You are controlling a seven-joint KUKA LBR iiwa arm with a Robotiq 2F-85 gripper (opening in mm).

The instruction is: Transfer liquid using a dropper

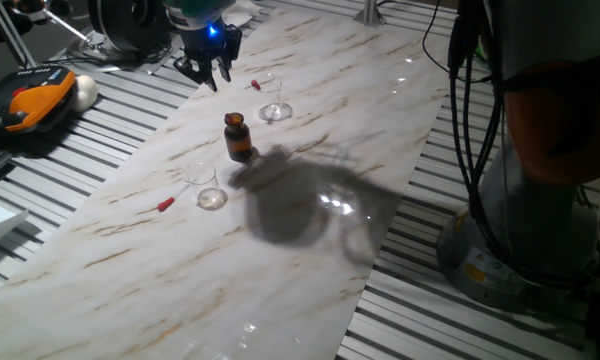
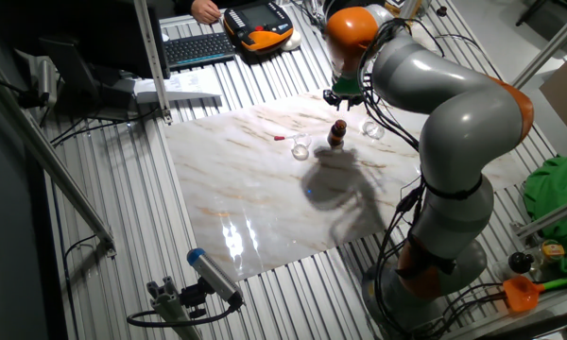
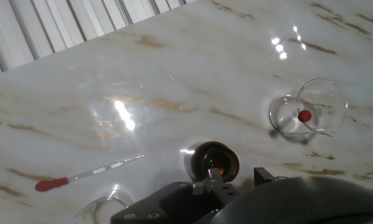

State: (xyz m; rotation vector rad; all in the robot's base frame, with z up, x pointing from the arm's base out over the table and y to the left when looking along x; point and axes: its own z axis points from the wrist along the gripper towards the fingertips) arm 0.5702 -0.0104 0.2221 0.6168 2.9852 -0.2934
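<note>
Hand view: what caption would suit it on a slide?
Amber bottle below the gripper, red-bulbed dropper on marble, another in a glass.

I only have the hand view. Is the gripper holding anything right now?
Observer: No. The gripper hangs open and empty above the table, beyond the brown bottle.
Operator: Something is cut off at my bottom edge. Is it standing?
Observer: Yes, that near glass stands upright. The loose dropper lies beside it, not touching.
Operator: And the red bulb on my right?
Observer: It tops a second dropper leaning in the far glass, above the rim.
</note>
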